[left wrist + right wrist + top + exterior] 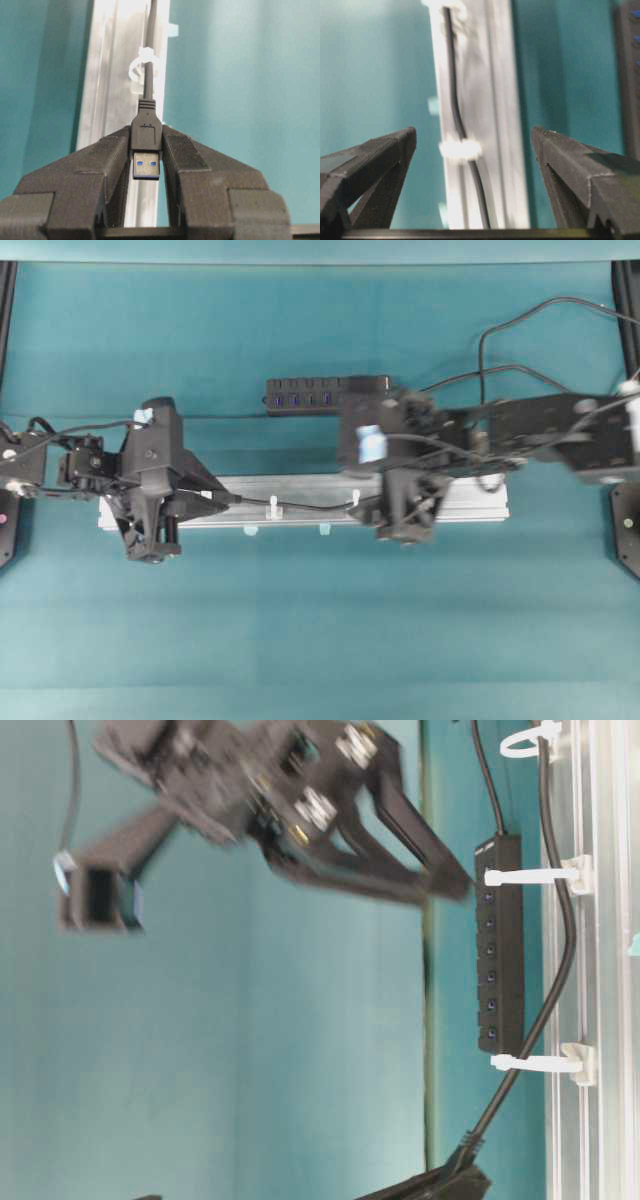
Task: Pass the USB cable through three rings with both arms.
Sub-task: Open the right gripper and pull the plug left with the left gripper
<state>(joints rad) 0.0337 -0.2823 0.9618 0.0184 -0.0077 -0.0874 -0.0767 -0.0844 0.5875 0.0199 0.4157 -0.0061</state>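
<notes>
Across the middle of the overhead view, the silver rail [480, 502] lies left to right, and the USB cable [305, 506] runs along it through the rings [272, 507]. At centre-left, the left gripper [146, 150] pinches the plug. The right gripper [472, 145], jaws wide and empty, hovers over the cable at centre-right, straddling its length.

You're seeing a black multi-port hub bar [327, 395] lying toward twelve o'clock on the teal tabletop [320, 620].
</notes>
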